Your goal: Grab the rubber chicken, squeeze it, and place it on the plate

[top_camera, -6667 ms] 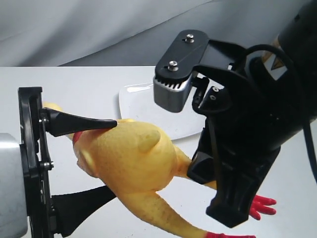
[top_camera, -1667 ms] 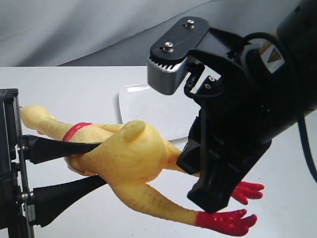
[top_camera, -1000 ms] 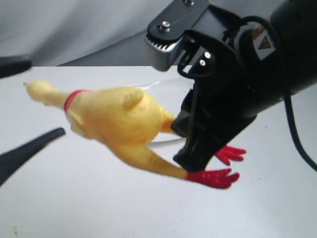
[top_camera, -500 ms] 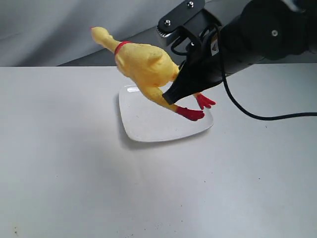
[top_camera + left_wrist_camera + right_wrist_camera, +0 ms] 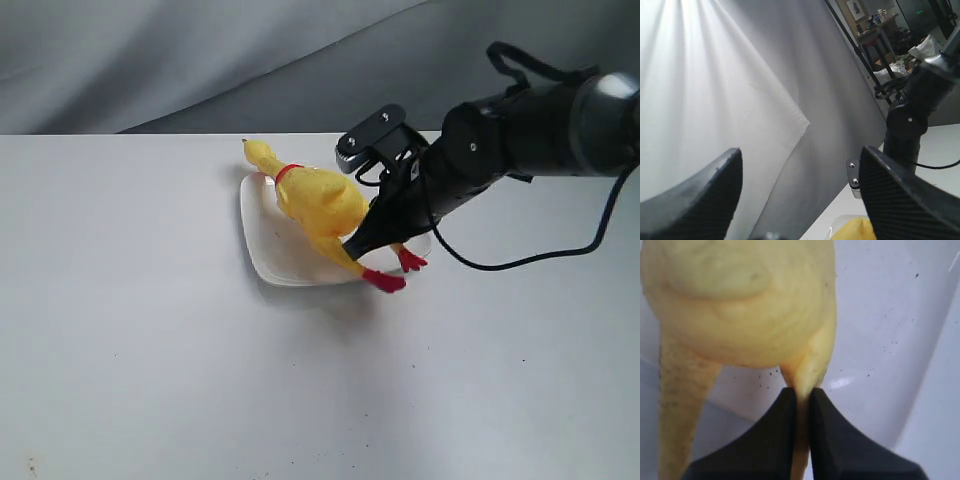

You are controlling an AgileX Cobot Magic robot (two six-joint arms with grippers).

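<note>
2 black fingers (image 5: 771,440) of the right gripper (image 5: 800,397) were pinched tight on 1 yellow leg of the rubber chicken (image 5: 320,205); its body lay across the plate (image 5: 266,252) on the white table (image 5: 150,330), head past the far corner, red feet over the near rim; whether it rested fully there could not be told; the left gripper (image 5: 800,160) gaped wide, holding nothing, facing a grey backdrop (image 5: 765,100).
</note>
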